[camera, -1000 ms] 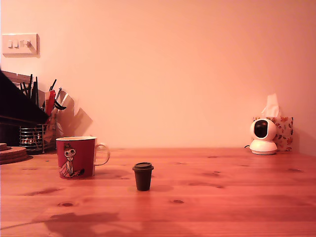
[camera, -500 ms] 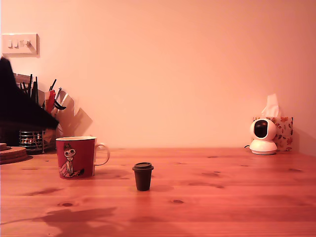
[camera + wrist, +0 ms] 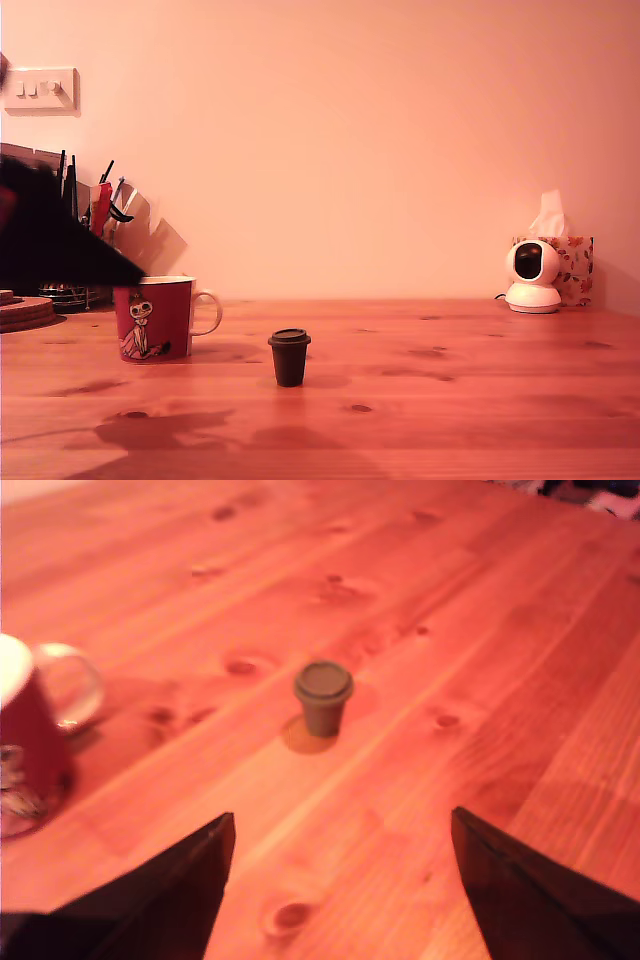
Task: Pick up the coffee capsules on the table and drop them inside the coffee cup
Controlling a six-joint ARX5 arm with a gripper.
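Pine worktop (image 3: 480,400), orange-brown and knotty, plain wall behind. Only one coffee capsule (image 3: 323,696) that I can see, standing upright rim-up on bare wood, near the red mug (image 3: 153,318) but clear of it, on the handle side, toward the exterior view's right. Mug is upright, mouth open, nothing visible inside from these angles.

My gripper (image 3: 340,880) is above the worktop short of the capsule, fingers (image 3: 170,900) spread wide, nothing between them. In the exterior view the arm is just a dark blurred shape at the left edge, overlapping the mug's rim.

Handling, my read: capsule looks small, light and rigid, likely thin-walled, smooth tapered sides. The taper narrows downward, so a low pinch could squirt it out or tip it. I'd close just under the wider rim so the lip catches on the fingers. Gentle squeeze; it will topple easily if one finger touches first. Centre it between the fingers before closing.
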